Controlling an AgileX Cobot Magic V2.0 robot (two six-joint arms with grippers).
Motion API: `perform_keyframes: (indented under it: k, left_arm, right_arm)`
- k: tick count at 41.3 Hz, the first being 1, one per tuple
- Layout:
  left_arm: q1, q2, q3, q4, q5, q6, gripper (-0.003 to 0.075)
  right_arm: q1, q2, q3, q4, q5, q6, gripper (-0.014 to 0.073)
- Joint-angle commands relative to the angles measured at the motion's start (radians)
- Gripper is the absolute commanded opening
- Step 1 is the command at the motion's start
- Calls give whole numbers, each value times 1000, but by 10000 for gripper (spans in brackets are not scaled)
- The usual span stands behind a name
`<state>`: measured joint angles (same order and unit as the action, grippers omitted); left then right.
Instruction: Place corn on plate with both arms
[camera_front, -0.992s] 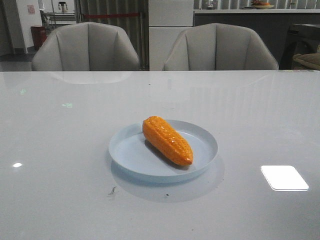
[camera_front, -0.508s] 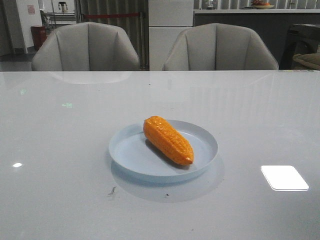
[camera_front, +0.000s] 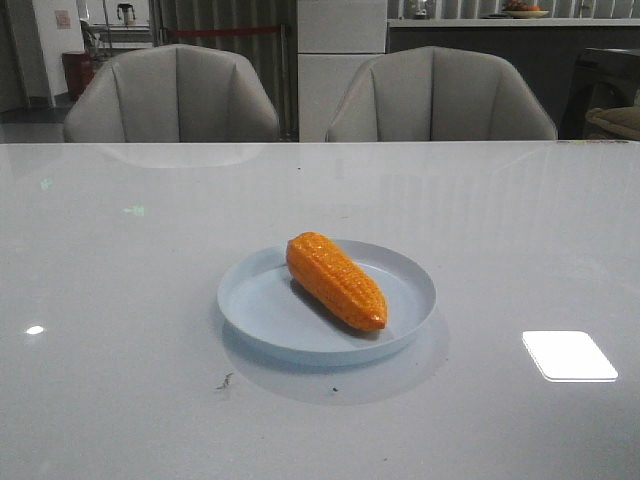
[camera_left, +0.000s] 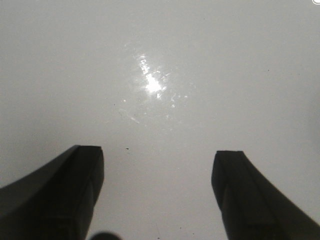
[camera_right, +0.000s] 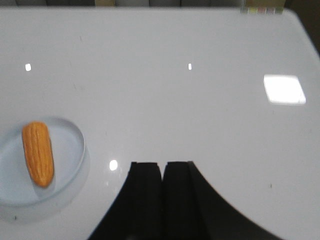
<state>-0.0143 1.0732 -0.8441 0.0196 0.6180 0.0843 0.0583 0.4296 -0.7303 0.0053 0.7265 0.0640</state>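
Note:
The orange corn (camera_front: 335, 279) lies on the pale blue plate (camera_front: 260, 310) in the middle of the table, its tapered end toward the front right. Neither arm shows in the front view. In the right wrist view the corn (camera_right: 38, 152) lies on the plate (camera_right: 70, 150), well away from my right gripper (camera_right: 163, 165), which is shut and empty above bare table. My left gripper (camera_left: 157, 155) is open and empty over bare white table; no corn or plate shows in its view.
Two grey chairs (camera_front: 170, 95) stand behind the table's far edge. Bright light reflections lie on the glossy table (camera_front: 568, 354) at the front right. The table's far right corner shows in the right wrist view (camera_right: 290, 15).
The corn has shifted very slightly on the plate and settled; my right gripper has risen and turned.

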Motion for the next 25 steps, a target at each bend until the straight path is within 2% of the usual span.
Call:
perform_keyframes:
  k: [1,13,25]
  left_arm:
    - [2,-14,-28,-7,-70,-13,504]
    - [2,-14,-28,-7,-70,-13,504]
    - [2,-14,-28,-7,-69,-13,504]
  right_arm:
    - [-5,-106,31,-5,-232,-2,57]
    - [-5,-366,334,-5,-661,-2,57]
    - [0,-463,590,-5,-833,-2,57]
